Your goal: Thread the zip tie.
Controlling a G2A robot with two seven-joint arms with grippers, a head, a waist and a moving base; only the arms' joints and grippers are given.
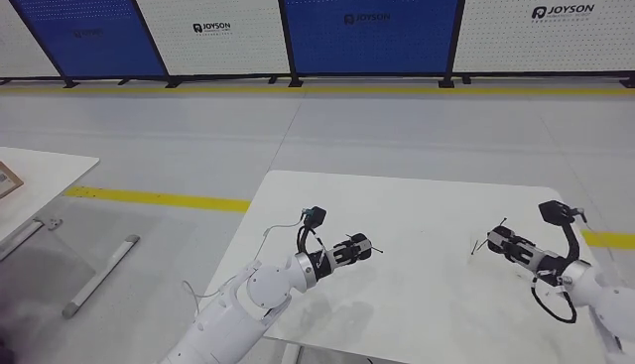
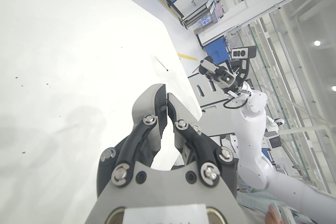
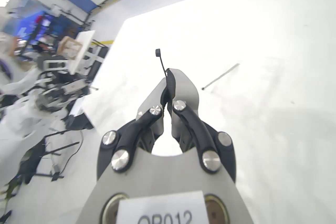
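Right wrist view: right gripper fingers pressed together on a black zip tie. The strap rises from between the pads and its square head stands free above the fingertips. Just beyond, a thin grey line with a dark end lies on the white table; cannot tell whether it is the tie's shadow or a second tie. Left wrist view: left gripper pads meet at the tips with no gap. In the top view a short dark sliver sticks out past them, too small to identify. Table with a thin dark line and a few dark specks on it lies ahead of the left gripper as far as the far edge. Top view: both forearms lie low and near level over the near half of the table, and the grippers point toward each other, well apart, with open table between them. The right gripper is over the right part of the table, near its right edge; the left is in from the left edge. A white label sits on the base of the right gripper, its print cut off by the frame. Blue and white wall panels carry a logo.
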